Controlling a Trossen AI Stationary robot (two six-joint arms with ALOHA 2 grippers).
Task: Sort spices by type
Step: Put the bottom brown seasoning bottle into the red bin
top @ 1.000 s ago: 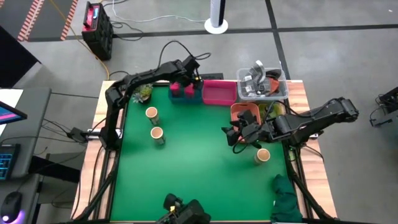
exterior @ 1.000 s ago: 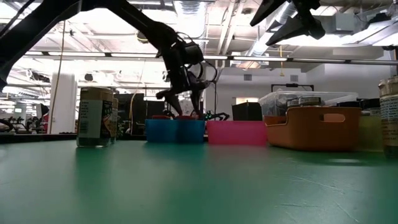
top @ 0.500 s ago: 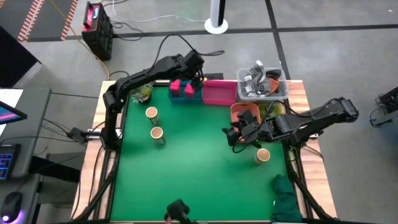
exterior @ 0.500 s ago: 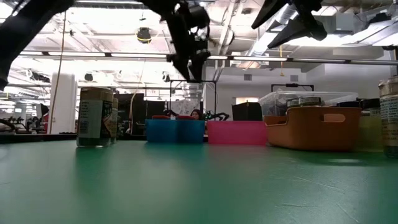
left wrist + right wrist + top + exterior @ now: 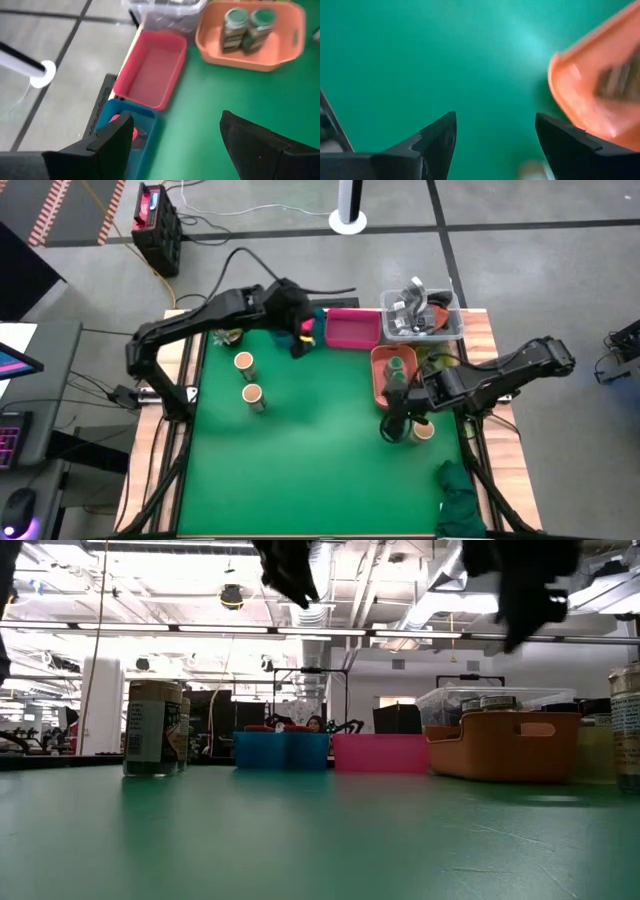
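Two tan-topped jars (image 5: 243, 362) (image 5: 253, 394) stand upright on the green mat at the left, and a third (image 5: 423, 430) stands at the right. Pink-red tins (image 5: 122, 131) lie in the blue bin (image 5: 117, 120). Two green-topped jars (image 5: 248, 27) stand in the orange bin (image 5: 395, 370). My left gripper (image 5: 300, 340) (image 5: 175, 120) hovers open and empty by the blue bin's near side. My right gripper (image 5: 392, 425) (image 5: 496, 117) hangs open and empty over the mat, just left of the third tan jar and near the orange bin's near end (image 5: 590, 95).
An empty pink bin (image 5: 352, 328) sits between the blue and orange bins along the far edge. A clear tub of grey metal parts (image 5: 420, 315) stands behind the orange bin. A dark green cloth (image 5: 460, 500) lies at the near right corner. Open mat (image 5: 320, 450) fills the middle.
My left gripper rose out of the blue bin, empty, and drew back toward the near edge; the tins stayed in the bin. My right gripper moved toward the near edge and down, nearing the tan jar at the right.
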